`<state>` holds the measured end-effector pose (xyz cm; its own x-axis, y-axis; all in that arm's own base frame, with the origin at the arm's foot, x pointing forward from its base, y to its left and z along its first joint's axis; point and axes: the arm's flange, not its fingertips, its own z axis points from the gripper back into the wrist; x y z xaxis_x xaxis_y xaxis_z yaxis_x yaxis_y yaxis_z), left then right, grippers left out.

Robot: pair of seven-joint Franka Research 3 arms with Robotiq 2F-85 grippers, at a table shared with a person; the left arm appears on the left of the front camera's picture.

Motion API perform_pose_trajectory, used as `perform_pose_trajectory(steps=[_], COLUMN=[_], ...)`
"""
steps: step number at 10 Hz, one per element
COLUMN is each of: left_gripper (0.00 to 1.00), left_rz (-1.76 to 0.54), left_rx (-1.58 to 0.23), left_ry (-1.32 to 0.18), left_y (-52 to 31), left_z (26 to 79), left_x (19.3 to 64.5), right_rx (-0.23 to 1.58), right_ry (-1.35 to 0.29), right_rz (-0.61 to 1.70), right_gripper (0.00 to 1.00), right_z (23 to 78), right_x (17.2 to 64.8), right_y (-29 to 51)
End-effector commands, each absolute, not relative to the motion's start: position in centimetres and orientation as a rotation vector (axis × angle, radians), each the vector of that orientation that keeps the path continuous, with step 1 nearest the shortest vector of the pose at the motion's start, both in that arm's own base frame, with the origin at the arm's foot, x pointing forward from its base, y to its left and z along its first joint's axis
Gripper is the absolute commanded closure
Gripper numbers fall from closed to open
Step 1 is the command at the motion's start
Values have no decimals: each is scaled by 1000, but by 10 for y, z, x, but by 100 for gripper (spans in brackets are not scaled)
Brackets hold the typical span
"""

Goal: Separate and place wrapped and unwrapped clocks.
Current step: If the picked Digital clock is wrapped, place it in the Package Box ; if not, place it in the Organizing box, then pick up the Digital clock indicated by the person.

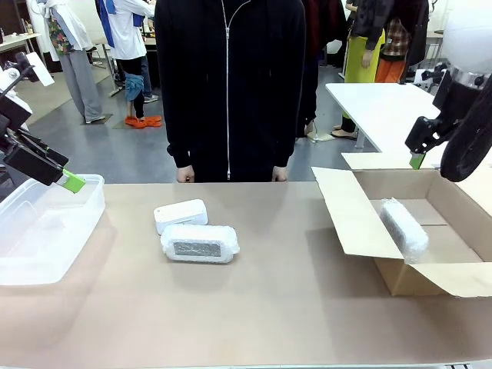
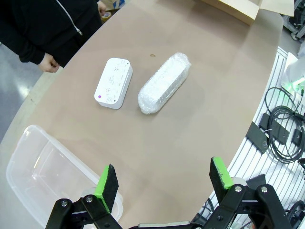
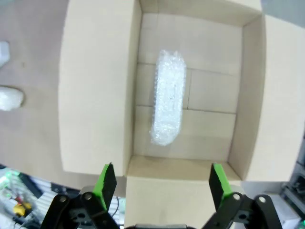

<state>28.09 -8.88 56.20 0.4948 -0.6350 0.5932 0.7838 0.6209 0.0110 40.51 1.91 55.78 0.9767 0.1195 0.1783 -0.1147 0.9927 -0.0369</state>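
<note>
Left end effector [image 2: 164, 177] and right end effector [image 3: 162, 177] gape empty; smooth white clock [image 1: 181, 215] sits beside bubble-wrapped clock [image 1: 200, 244].

Front view: you see the clear bin [image 1: 91, 215] cut by the left edge and the cardboard box [image 1: 350, 219] cut by the right. Of the right gripper [image 1: 416, 161], one green tip shows below the arm, so you cannot judge its jaws from here.

Right wrist view: the bare clock [image 3: 3, 52] and a wrapped clock [image 3: 9, 98] are clipped at the left edge. The boxed wrapped clock [image 3: 167, 98] is blurred, and its face is unreadable.
</note>
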Motion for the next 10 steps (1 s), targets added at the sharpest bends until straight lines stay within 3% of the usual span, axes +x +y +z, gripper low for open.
perform_pose_trajectory(steps=[1, 10], left_gripper=[0, 0], left_rz=[-875, -875], left_rx=[-291, -291], left_ry=[-596, -596], left_y=[-89, -89], left_z=[561, 561], left_x=[281, 281], right_rx=[-14, -26], right_ry=[-198, -181], right_rz=[97, 118], right_gripper=[0, 0], right_z=[546, 558], right_x=[404, 405], right_y=[24, 19])
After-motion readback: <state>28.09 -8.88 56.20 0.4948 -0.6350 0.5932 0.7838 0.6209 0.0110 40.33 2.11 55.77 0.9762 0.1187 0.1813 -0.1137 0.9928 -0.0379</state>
